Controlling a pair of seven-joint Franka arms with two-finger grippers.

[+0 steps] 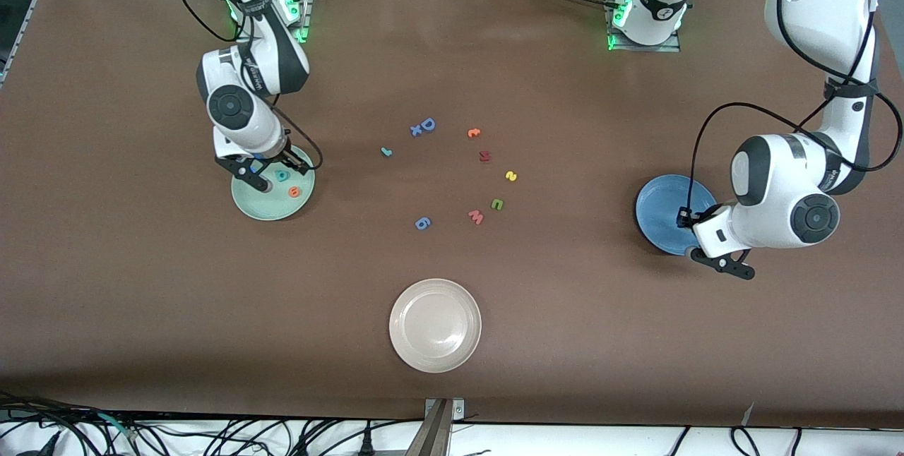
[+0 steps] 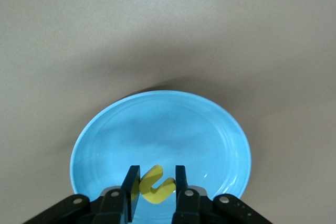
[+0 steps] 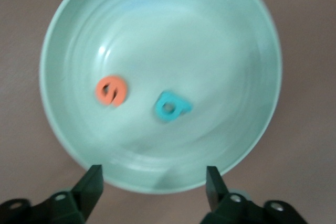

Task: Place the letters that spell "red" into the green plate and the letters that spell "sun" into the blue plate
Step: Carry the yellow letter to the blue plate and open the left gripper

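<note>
Two letters lie in the green plate (image 1: 248, 207) (image 3: 210, 35): a teal d (image 1: 282, 175) (image 3: 170, 106) and an orange e (image 1: 294, 192) (image 3: 111, 91). My right gripper (image 1: 274, 168) (image 3: 154, 184) hangs open over that plate's rim, holding nothing. A teal r (image 1: 385, 152), a yellow s (image 1: 511, 176) and a green n (image 1: 497, 205) lie on the table's middle. Over the edge of the blue plate (image 1: 664, 209) (image 2: 157, 124), my left gripper (image 1: 720, 262) (image 2: 155, 182) is shut on a yellow u (image 2: 155, 187).
Other letters are scattered mid-table: a blue D (image 1: 426, 126), an orange one (image 1: 474, 133), a dark red one (image 1: 484, 156), a pink w (image 1: 476, 217) and a blue one (image 1: 422, 223). An off-white plate (image 1: 435, 325) sits nearer the front camera.
</note>
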